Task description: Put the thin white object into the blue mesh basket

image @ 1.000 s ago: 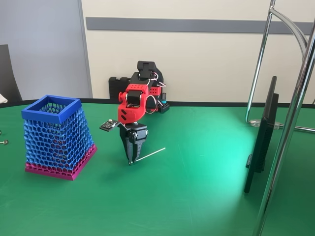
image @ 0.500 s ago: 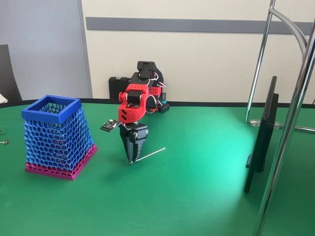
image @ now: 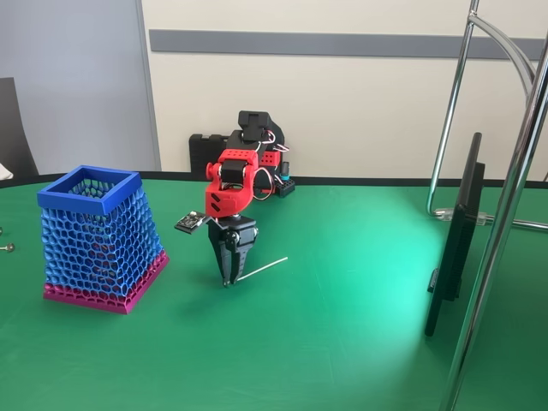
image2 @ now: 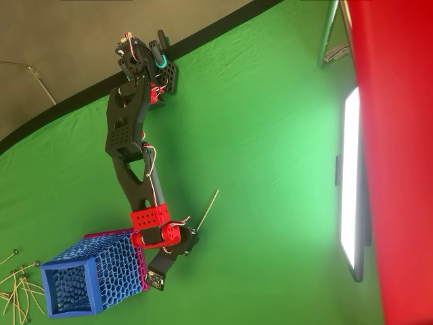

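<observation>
The thin white stick (image: 259,269) lies on the green table, slanting up to the right; from above the stick (image2: 209,208) runs diagonally. My gripper (image: 228,279) points straight down at the stick's near left end, and its black jaws are still slightly apart around that end. In the overhead view the gripper (image2: 193,236) sits at the stick's lower end. The blue mesh basket (image: 96,235) stands upright on its magenta base, a short way left of the gripper. From above, the basket (image2: 91,273) is at the lower left, close beside the wrist.
Several more thin sticks (image2: 15,284) lie at the table's left edge, and small metal bits (image: 7,247) sit left of the basket. A dark flat screen (image: 455,235) on a chrome stand (image: 501,214) occupies the right side. The table's black edge (image: 360,181) runs behind the arm's base.
The arm has sunk very slightly over the stick's end. The stick and the basket have not moved.
</observation>
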### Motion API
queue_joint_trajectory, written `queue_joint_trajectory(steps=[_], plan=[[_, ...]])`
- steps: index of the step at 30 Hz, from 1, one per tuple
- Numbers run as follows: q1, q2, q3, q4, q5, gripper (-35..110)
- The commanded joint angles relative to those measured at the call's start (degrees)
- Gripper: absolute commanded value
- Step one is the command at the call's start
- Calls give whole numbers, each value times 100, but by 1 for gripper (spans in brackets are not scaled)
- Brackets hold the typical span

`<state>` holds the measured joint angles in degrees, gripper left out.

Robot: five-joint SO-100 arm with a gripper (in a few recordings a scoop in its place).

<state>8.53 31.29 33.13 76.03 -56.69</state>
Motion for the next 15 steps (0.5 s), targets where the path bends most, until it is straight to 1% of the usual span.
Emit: queue_joint_trajectory(steps=[1,15], plan=[[18,44,-255,53,0,12],[35,-70,-448,167,-114,7]])
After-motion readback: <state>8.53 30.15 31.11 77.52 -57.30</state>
